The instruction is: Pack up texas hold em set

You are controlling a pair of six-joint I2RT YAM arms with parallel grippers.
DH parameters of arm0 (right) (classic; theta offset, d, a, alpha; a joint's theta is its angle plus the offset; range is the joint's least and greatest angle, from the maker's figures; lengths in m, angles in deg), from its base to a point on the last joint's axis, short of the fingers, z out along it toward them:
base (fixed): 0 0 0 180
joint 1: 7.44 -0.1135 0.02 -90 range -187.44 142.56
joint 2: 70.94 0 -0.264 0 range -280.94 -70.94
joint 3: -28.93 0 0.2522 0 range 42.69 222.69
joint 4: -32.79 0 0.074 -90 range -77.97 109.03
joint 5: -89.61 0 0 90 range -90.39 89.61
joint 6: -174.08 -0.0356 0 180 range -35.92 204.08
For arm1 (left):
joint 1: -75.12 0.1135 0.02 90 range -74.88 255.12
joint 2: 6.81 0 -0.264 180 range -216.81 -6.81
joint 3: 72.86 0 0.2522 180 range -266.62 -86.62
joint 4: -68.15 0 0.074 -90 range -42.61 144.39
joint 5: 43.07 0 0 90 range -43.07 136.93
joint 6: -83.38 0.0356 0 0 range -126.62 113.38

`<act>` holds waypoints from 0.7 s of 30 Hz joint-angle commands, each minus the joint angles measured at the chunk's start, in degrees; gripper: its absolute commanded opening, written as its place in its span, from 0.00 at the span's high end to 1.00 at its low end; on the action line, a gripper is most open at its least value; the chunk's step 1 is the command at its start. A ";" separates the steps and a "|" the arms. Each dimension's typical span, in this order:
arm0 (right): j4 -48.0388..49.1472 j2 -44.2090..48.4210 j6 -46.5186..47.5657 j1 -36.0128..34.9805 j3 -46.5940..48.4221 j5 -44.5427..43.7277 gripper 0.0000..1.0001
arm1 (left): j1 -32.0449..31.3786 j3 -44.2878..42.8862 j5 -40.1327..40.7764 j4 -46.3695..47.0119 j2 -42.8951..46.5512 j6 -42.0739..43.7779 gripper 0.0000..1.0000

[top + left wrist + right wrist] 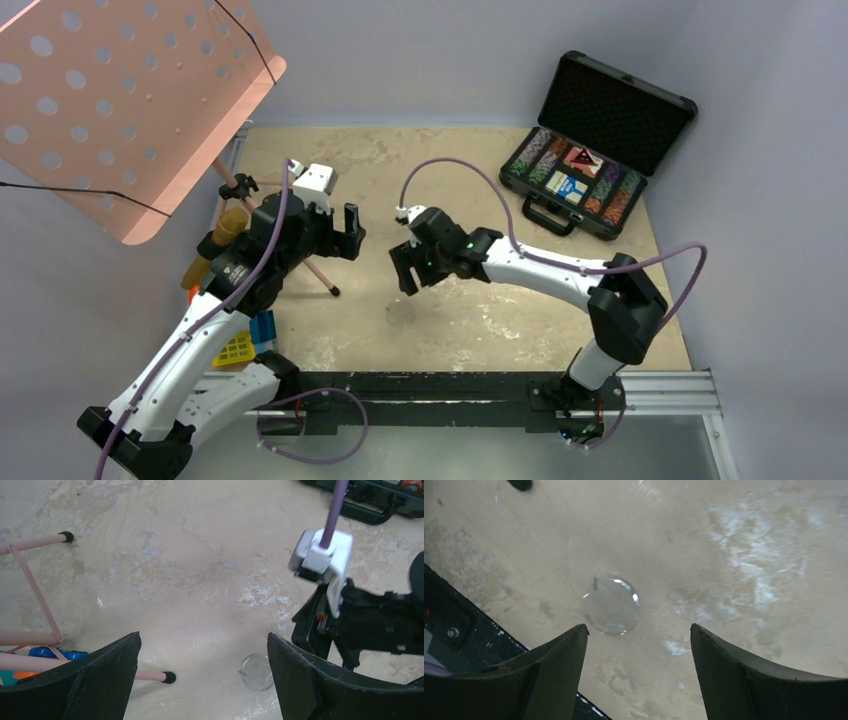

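While the black briefcase is standing open at the upper right of the top view, chips and two card decks in its foam, a clear button is lying alone towards the front left of the worktop, well apart from the case. The right end effector is hovering just above it in the frame, and the left end effector is hovering to the left.

In the left wrist view, the left end effector is showing its fingers wide apart and empty, with the button at lower centre.

In the right wrist view, the right end effector is also spread, framing the button but not touching it. The step in hand is probably picking up this button. The next move is likely calling for a low, careful pinch on a thin, flat disc.
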 commanded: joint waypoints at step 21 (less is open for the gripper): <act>-4.68 -14.53 -11.20 -12.42 7.96 -9.28 0.21 | 0.21 0.02 0.69 1.81 0.10 -0.06 0.00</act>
